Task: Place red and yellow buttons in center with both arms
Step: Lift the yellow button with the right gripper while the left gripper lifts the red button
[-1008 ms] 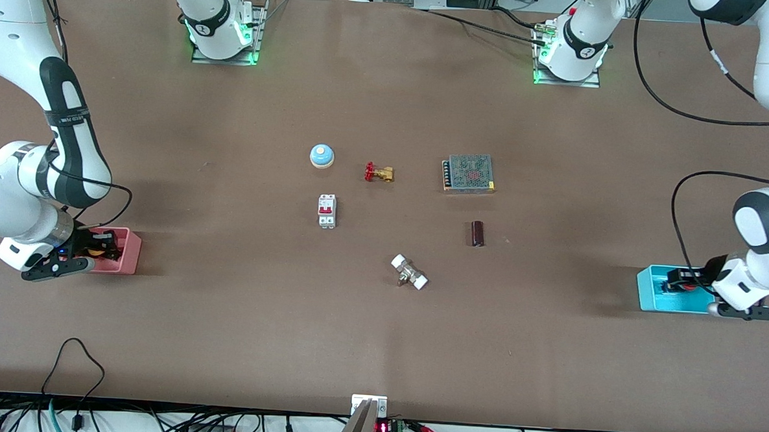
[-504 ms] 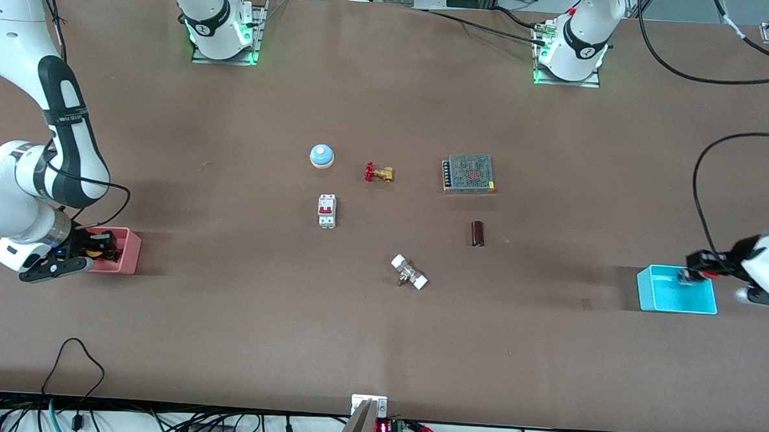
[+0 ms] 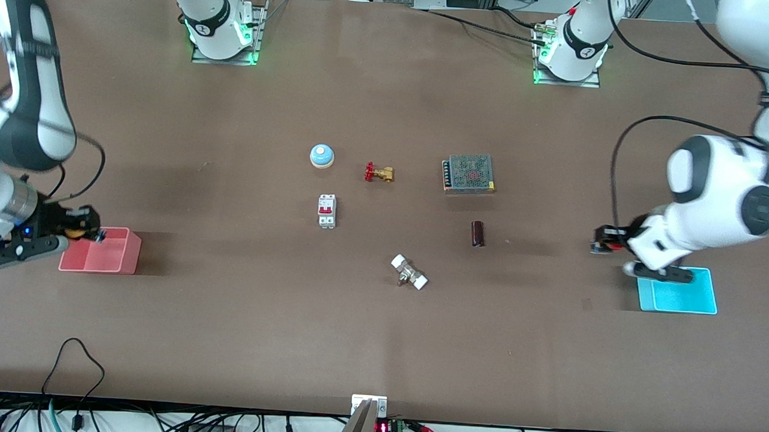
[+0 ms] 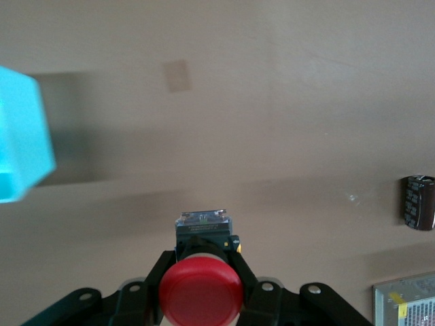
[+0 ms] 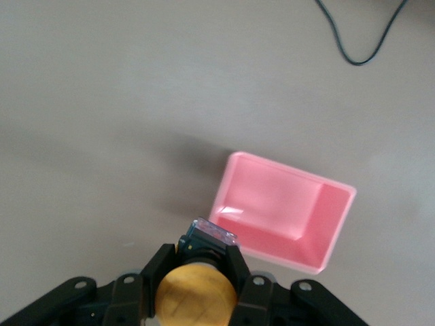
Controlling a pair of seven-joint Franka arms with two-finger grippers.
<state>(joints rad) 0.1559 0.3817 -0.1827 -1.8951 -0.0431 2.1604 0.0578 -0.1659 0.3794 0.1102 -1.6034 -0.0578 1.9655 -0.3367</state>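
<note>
My left gripper (image 3: 601, 243) is shut on the red button (image 3: 608, 233), up in the air over the brown tabletop (image 3: 379, 332) beside the cyan bin (image 3: 679, 298). In the left wrist view the red cap (image 4: 201, 293) sits between the fingers (image 4: 158, 268), with the gripper (image 4: 202, 257) over bare table. My right gripper (image 3: 84, 227) is shut on the yellow button (image 3: 73, 232), over the edge of the pink bin (image 3: 100, 255). In the right wrist view the yellow cap (image 5: 197, 293) sits in the gripper (image 5: 202, 257), with the pink bin (image 5: 282, 214) below showing nothing inside.
Around the table's middle lie a pale-blue bell (image 3: 321, 155), a brass valve with a red handle (image 3: 379, 173), a white circuit breaker (image 3: 327, 211), a metal power supply (image 3: 469, 173), a dark cylinder (image 3: 478, 234) and a white-ended fitting (image 3: 409, 272).
My left gripper lifted the red button out of the cyan bin and moved toward the table's middle. My right gripper rose with the yellow button out of the pink bin.
</note>
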